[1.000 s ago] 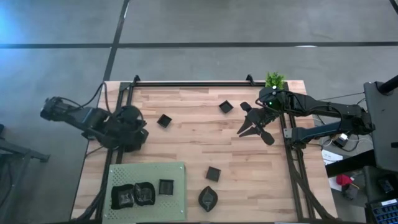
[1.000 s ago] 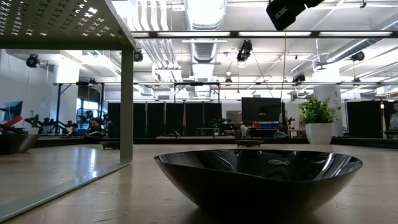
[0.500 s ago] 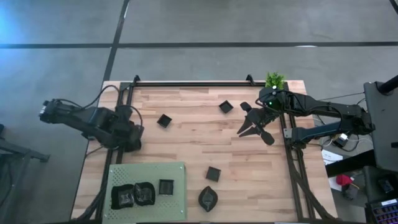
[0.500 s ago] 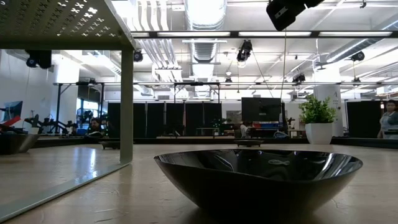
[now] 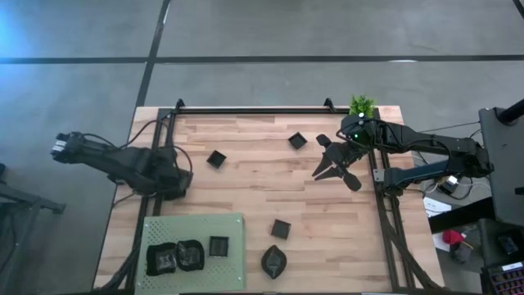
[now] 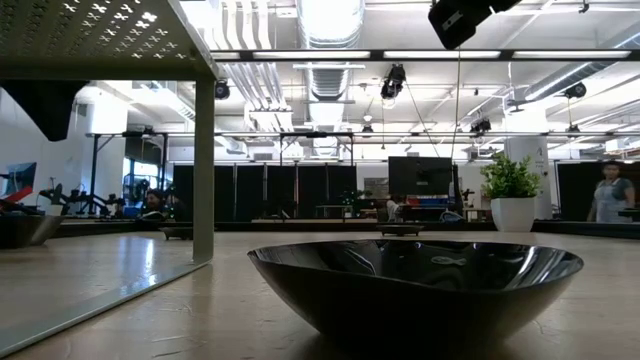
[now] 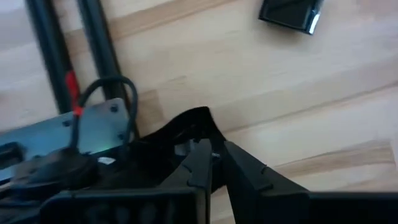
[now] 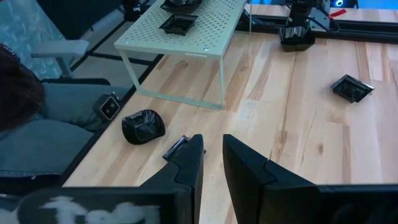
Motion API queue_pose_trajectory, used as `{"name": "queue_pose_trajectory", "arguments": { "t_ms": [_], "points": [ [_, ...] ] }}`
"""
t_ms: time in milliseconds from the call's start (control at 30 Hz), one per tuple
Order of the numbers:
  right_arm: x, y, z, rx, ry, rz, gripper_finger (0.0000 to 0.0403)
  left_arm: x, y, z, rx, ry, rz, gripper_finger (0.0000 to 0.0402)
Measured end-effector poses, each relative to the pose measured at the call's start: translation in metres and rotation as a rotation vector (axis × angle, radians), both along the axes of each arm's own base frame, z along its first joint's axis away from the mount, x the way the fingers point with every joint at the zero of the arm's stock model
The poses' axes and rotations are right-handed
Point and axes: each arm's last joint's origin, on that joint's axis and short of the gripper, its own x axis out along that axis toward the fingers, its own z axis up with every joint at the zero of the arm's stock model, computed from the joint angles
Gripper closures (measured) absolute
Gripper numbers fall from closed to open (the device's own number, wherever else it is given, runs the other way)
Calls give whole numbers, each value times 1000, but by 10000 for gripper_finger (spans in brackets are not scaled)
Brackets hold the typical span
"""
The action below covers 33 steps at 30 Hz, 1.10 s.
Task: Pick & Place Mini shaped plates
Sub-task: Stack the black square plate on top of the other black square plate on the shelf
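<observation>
My right hand point(image 5: 331, 167) hovers narrow and empty — left hand point(image 5: 173, 185) likewise. The square plate point(image 5: 297, 141) looks light, stiff, glossy — I'd pinch its rim.

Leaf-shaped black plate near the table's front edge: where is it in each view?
High: leaf-shaped plate at bottom centre, right of the green perforated mat.
Low: fills the foreground; the mat is overhead at left.
Left wrist: not in it.
Right wrist: left of centre, near the mat.
Shared landmark: the mat.
</observation>
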Motion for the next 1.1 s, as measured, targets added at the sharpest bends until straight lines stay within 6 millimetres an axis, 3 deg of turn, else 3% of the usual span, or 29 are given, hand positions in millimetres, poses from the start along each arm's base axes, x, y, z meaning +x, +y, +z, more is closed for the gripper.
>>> {"name": "queue_pose_trajectory", "arguments": {
  "t_ms": [300, 533, 800, 1100],
  "points": [
    [1, 0, 1, -7, -13, 3, 346, 8, -1, -5, 9, -38, -101, 365],
    [1, 0, 1, 14, -1, -10, 346, 29, 0, -9, 93, -61, -206, 366],
    [1, 0, 1, 6, -13, -6, 346, 50, 25, -21, 78, 31, -151, 387],
    [1, 0, 2, 9, -14, -8, 346, 73, 56, -28, 88, -30, -141, 393]
  ]
}}
